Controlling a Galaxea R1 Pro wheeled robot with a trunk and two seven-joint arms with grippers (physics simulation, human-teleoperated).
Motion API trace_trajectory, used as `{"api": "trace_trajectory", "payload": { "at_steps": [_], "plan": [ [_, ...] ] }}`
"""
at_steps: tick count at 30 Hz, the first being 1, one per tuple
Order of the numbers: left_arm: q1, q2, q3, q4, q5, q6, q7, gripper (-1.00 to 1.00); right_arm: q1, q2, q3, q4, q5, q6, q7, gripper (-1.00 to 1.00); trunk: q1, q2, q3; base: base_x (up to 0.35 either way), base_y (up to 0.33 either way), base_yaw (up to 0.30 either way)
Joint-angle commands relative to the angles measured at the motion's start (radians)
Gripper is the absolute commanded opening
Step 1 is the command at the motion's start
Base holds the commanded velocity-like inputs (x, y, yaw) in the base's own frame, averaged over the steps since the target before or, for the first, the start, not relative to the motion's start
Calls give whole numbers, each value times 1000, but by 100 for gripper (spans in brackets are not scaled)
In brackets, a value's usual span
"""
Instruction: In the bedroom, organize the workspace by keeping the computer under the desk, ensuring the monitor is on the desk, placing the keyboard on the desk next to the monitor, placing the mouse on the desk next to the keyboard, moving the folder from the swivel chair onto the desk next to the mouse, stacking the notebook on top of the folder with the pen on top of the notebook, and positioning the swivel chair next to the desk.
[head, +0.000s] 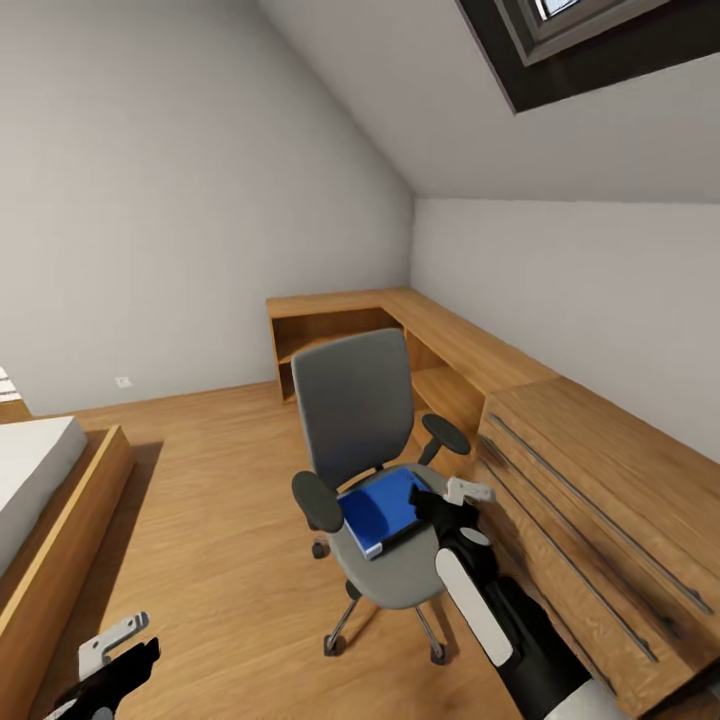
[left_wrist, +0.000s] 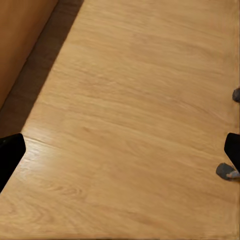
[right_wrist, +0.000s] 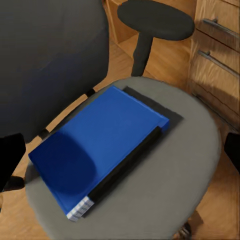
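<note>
The swivel chair (head: 360, 420) stands mid-floor with its grey seat (right_wrist: 192, 165) facing me. On the seat lies the bright blue folder (head: 382, 510), flat, with white page edges at one corner (right_wrist: 100, 142). A dark band runs along its near edge; I cannot tell what it is. My right gripper (head: 450, 497) hangs open just above the folder's right side, its fingers (right_wrist: 233, 150) spread wide and holding nothing. Low at the left, my left gripper (head: 118, 650) is open over bare oak floor (left_wrist: 130, 115).
A light-wood drawer chest (head: 600, 500) stands right beside the chair, and low wooden shelving (head: 400, 320) fills the corner behind it. A bed with a wooden frame (head: 50, 520) is at the left. Chair casters (left_wrist: 227, 171) show near the left gripper. Open floor lies between bed and chair.
</note>
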Motion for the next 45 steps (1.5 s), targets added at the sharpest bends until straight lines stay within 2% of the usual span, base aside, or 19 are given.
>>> {"api": "trace_trajectory", "payload": {
  "at_steps": [1,6,7,8,10,11,14,15,17,19,22,26,30,36,38,44,45],
  "plan": [
    [-2,-2,-1,-17,11,19,8,100,-20,0,1,38,-5,-10,3,100,4,-8,-4,0,0,0],
    [-46,-7,-3,-55,14,60,8,100,-153,1,1,230,-9,-48,92,100,23,-43,-20,0,0,0],
    [-104,-9,-4,-65,19,78,8,100,-254,2,-2,390,-12,-66,180,100,27,-50,-23,0,0,0],
    [-129,-9,-4,-67,20,95,8,100,-299,2,-4,463,-12,-81,213,100,31,-57,-26,0,0,0],
    [-152,-9,-4,-68,21,119,7,100,-342,2,-6,529,-13,-104,235,100,38,-71,-33,0,0,0],
    [-174,-10,-3,-70,21,144,6,100,-382,2,-7,587,-13,-133,250,100,42,-78,-36,0,0,0],
    [-208,-9,-3,-70,22,175,5,100,-437,0,-12,666,-14,-179,263,100,54,-99,-45,0,0,0],
    [-252,-9,-3,-73,42,197,2,100,-492,-3,-39,754,-18,-220,276,100,58,-106,-48,0,0,0],
    [-266,-9,-3,-77,67,204,1,100,-509,-4,-67,787,-26,-231,282,100,65,-120,-54,0,0,0],
    [-280,-10,-6,-86,126,211,1,100,-526,-4,-139,835,-46,-243,300,100,73,-134,-61,0,0,0],
    [-287,-10,-38,-96,162,214,2,100,-535,-4,-216,897,-60,-247,328,100,84,-155,-70,0,0,0],
    [-289,-15,-56,-86,170,210,3,100,-538,-14,-239,928,-75,-243,344,100,100,-183,-83,0,0,0],
    [-290,-23,-60,-86,169,207,2,100,-537,-15,-240,937,-84,-240,386,100,115,-211,-95,0,0,0],
    [-291,-30,-62,-113,169,204,0,100,-537,-18,-244,947,-87,-238,530,100,138,-253,-114,0,0,0],
    [-290,-31,-62,-123,169,204,0,100,-537,-19,-245,950,-88,-237,552,100,146,-267,-120,0,0,0],
    [-270,-33,-62,-193,169,204,-1,100,-534,-30,-247,952,-104,-237,585,100,169,-309,-139,0,0,0],
    [-239,-34,-64,-245,169,203,-2,100,-533,-40,-247,951,-127,-236,589,100,173,-316,-142,0,0,0]
  ]
}}
